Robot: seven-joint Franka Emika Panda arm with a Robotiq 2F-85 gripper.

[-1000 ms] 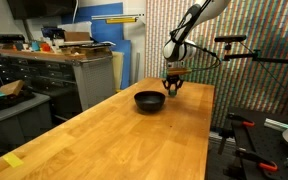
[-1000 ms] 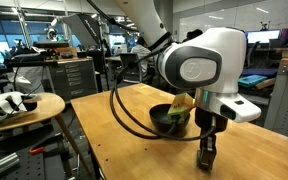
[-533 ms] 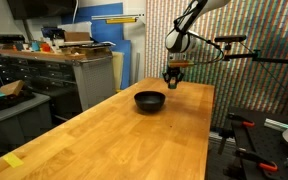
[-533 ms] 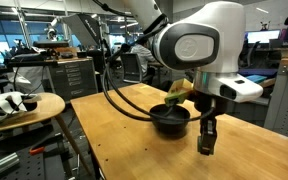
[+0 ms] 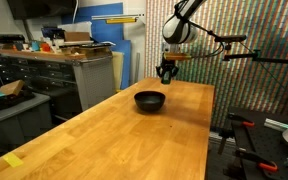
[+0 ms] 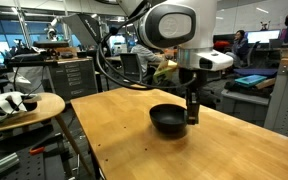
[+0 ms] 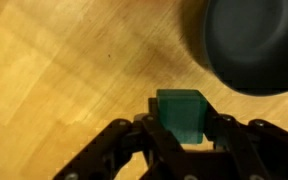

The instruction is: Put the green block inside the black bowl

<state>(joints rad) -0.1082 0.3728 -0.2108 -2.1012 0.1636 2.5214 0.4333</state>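
The green block (image 7: 181,113) is a small dark green cube held between my gripper's (image 7: 181,122) fingers in the wrist view. The gripper is shut on it and holds it in the air. The black bowl (image 7: 252,42) sits at the upper right of the wrist view, on the wooden table. In both exterior views the gripper (image 5: 165,73) (image 6: 192,110) hangs above the table close to the bowl (image 5: 150,100) (image 6: 168,119), just beside its rim. The block is small and hard to make out in the exterior views.
The wooden table (image 5: 124,140) stretches toward the camera. A cabinet with clutter (image 5: 54,70) stands beyond its edge. A round stool with objects (image 6: 19,105) stands beside the table. A patterned wall panel (image 5: 259,50) is behind the arm.
My gripper has risen from the table with the green block and moved toward the bowl. The bowl has not moved.
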